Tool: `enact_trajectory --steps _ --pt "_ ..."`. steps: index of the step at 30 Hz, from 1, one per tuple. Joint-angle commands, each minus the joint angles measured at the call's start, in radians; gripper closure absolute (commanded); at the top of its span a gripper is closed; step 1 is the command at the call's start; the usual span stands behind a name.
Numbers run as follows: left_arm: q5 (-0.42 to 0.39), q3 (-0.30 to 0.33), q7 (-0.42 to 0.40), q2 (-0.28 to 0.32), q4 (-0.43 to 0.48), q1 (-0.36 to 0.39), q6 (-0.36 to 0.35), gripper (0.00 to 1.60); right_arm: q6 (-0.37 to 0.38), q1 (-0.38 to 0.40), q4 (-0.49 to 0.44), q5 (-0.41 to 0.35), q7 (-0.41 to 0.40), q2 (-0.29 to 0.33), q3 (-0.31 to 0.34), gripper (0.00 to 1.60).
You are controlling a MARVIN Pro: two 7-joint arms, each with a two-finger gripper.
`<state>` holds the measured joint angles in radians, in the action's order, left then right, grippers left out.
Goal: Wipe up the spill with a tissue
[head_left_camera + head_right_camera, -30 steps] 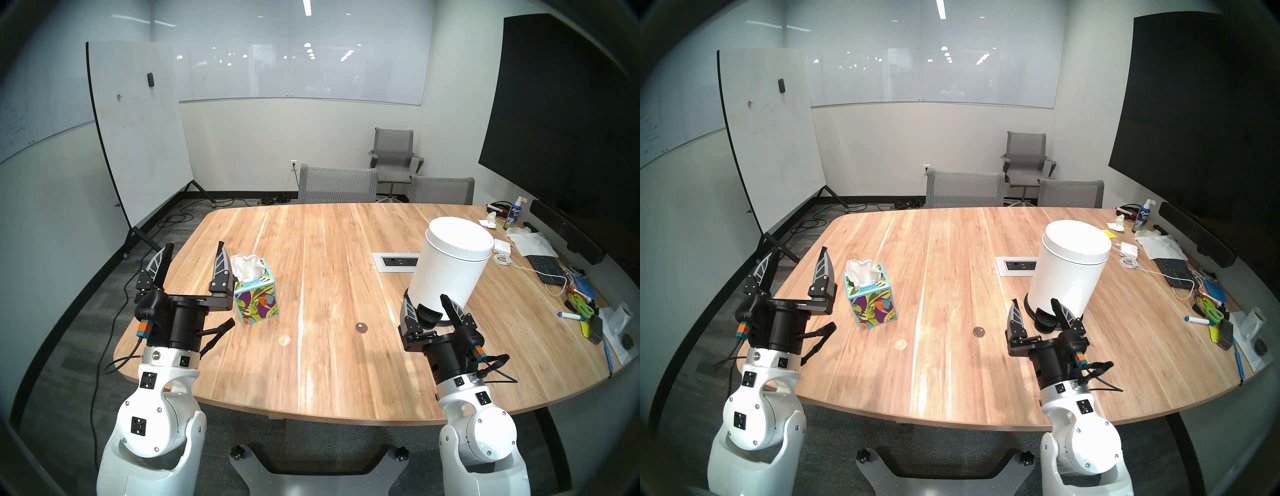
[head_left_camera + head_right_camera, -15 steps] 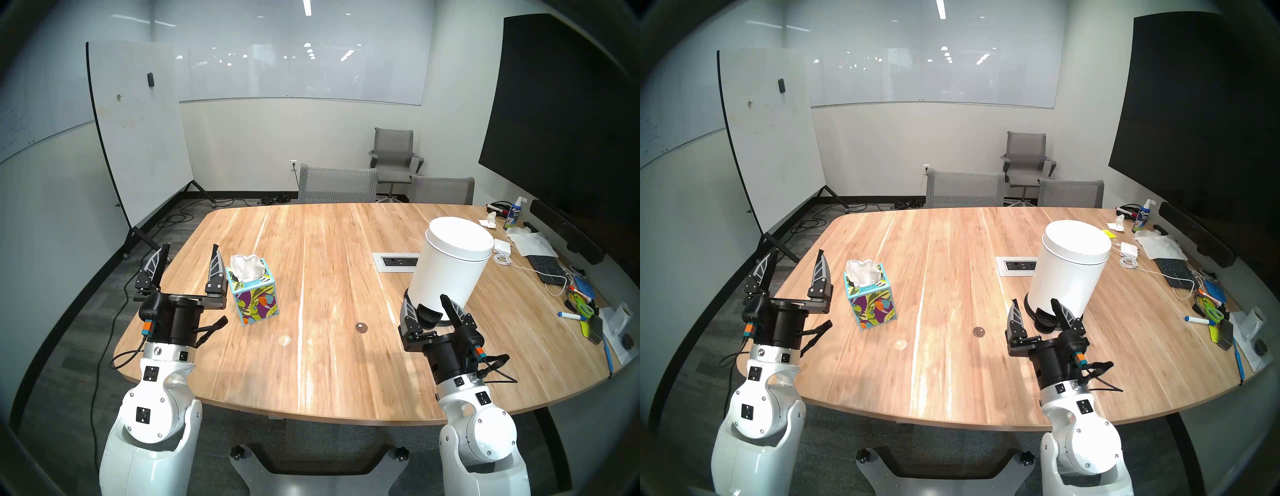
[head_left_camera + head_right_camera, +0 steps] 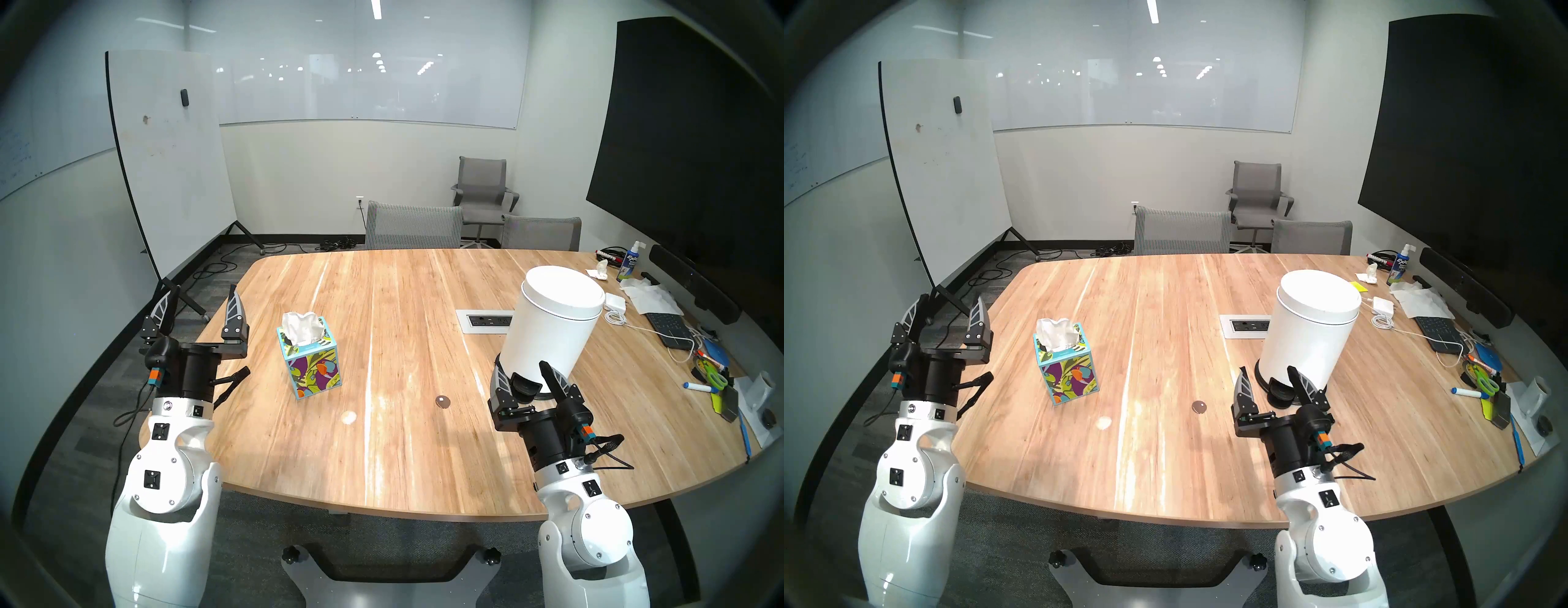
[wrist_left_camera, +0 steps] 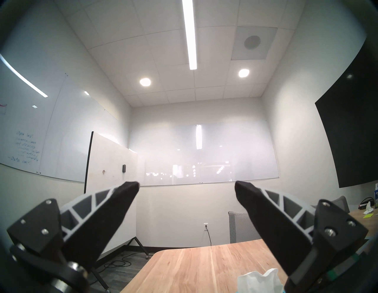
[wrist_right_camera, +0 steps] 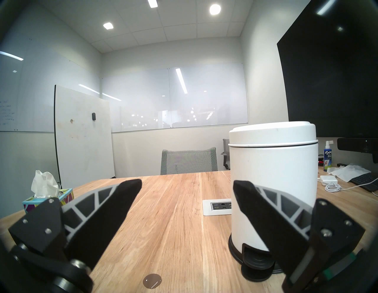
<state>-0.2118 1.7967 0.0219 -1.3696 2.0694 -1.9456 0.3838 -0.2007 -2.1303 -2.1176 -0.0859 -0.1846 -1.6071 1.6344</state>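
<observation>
hovering over the table's [image 3: 403,467] near-left corner, left pincer [image 3: 201,303] is tilted up with both fingers spread wide, nothing held; it sits to the left of the tissue box [image 3: 312,365], apart from it. right pincer [image 3: 524,373] is also wide open and empty, fingers level well above the table, pointing past the left side of the white pedal bin [image 3: 551,327]. tissue box is patterned, teal-edged, upright on the left half of the table, a white tissue [image 3: 302,327] sticking out of the top. spill is two small blots on the wood nearer the robot than the box: pale whitish blot [image 3: 348,417] just right of the box's near corner, dark brownish blot [image 3: 443,401] further right, between the box and the bin. right wrist view shows the dark brownish blot [image 5: 152,280] glossy on the wood below the open fingers. left wrist view mostly shows wall and ceiling, tissue [image 4: 258,281] at the bottom edge.
</observation>
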Motion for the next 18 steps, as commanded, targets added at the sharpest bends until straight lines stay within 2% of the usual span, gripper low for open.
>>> enact_trajectory --steps 1,4,7,9,15,18 --pt "-0.081 0.124 -0.018 0.037 0.096 -0.055 0.008 0.00 -0.004 0.003 -0.018 0.000 0.001 -0.001 -0.001 0.00" --pt "-0.124 0.179 -0.034 0.037 0.123 -0.096 0.026 0.00 -0.004 0.003 -0.018 0.000 0.001 -0.001 -0.001 0.00" --pt "-0.177 0.203 -0.071 0.032 0.123 -0.132 0.067 0.00 -0.004 0.003 -0.019 0.000 0.001 -0.002 -0.001 0.00" --pt "-0.179 0.185 -0.099 0.024 0.098 -0.140 0.112 0.00 -0.003 0.002 -0.020 0.000 0.002 -0.002 -0.001 0.00" --pt "-0.048 0.051 -0.097 -0.008 0.014 -0.084 0.164 0.00 -0.004 0.003 -0.019 0.000 0.001 -0.001 -0.001 0.00" --pt "-0.010 0.045 -0.087 -0.024 -0.008 -0.069 0.198 0.00 -0.004 0.002 -0.020 0.000 0.002 -0.001 -0.001 0.00"
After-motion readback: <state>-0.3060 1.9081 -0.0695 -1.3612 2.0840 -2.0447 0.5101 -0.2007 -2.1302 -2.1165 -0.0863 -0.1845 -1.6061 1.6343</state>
